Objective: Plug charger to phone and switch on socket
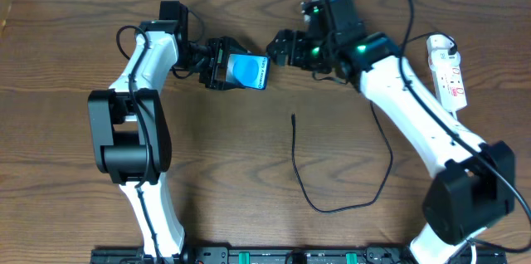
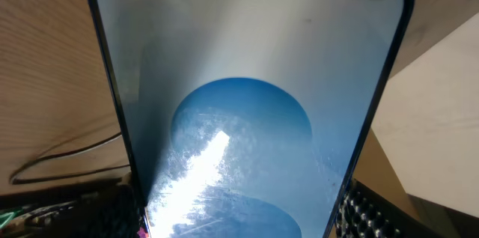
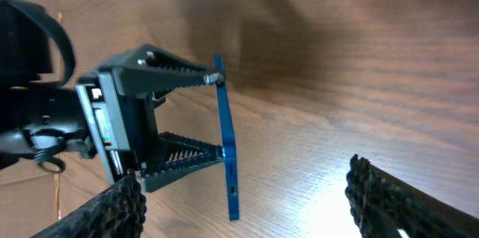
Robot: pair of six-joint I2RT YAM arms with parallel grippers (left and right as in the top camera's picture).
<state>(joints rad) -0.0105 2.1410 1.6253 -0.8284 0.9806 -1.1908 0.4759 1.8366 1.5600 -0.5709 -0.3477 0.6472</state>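
Two arms meet over the far middle of the table point(image 1: 75, 173). My left gripper point(image 1: 222, 70) is clamped on the phone point(image 1: 247, 71), one finger on each long side. On the left wrist feed the screen fills almost the whole view, with the lighter blue circle low down and the dark ribbed pads point(image 2: 370, 209) just showing at the bottom corners. From the right wrist I see the phone edge-on, a thin blue slab standing across the tips of those fingers.

My right gripper point(image 1: 278, 48) sits just beside the phone's free end, not touching it, fingers spread wide with nothing between them.

The charger point(image 1: 300, 177) lies loose on the wood. Its small tip rests near the middle of the table, on my side of both grippers and apart from them. The cable runs toward me, curves round to the right and climbs back under the right arm. I cannot tell where its far end goes.

The socket point(image 1: 446, 69) lies by the right edge, well apart from the phone, with the right arm between them.
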